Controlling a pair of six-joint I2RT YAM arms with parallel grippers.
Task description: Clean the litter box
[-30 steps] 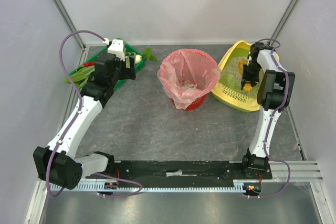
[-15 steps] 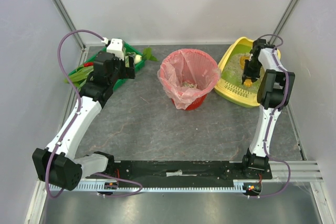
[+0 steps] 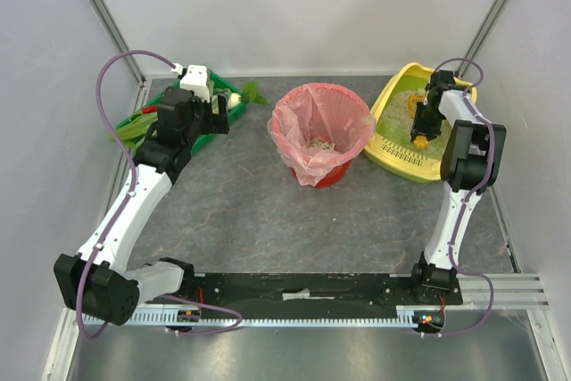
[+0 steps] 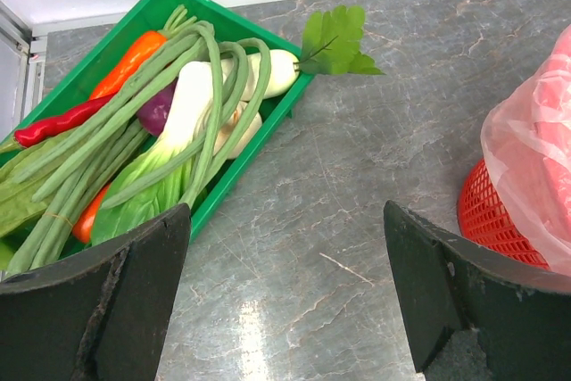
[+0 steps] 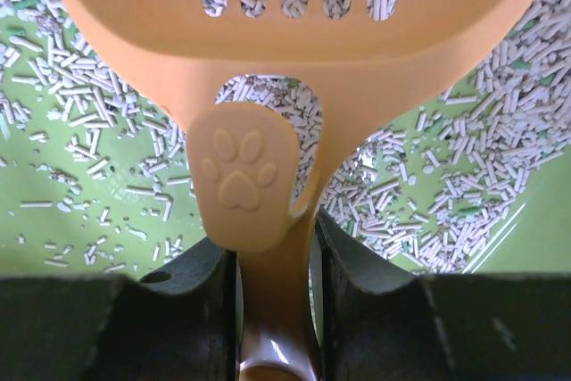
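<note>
The litter box [image 3: 393, 161] is a yellow tray at the back right; its green floor [image 5: 89, 176] shows under scattered pale litter pellets [image 5: 464, 131]. My right gripper [image 3: 419, 136] hangs over the box's middle, pointing down. It is shut on the handle of an orange slotted scoop [image 5: 294, 24] with a paw-print tab; in the wrist view the right gripper [image 5: 275, 247] has the handle between its fingers. The scoop's head is low over the litter. My left gripper [image 4: 285, 256] is open with nothing in it, above bare table beside the vegetable tray; from above the left gripper [image 3: 219, 119] is at the back left.
A red basket lined with a pink bag [image 3: 321, 131] stands at the back middle with some litter in its bottom; its side [image 4: 526, 158] shows in the left wrist view. A green tray of vegetables [image 4: 259, 144] lies at the back left. Walls close off the back and sides.
My right gripper has moved the scoop slightly toward the back of the litter box, and the box has shifted a little with it. The left arm has barely moved.
</note>
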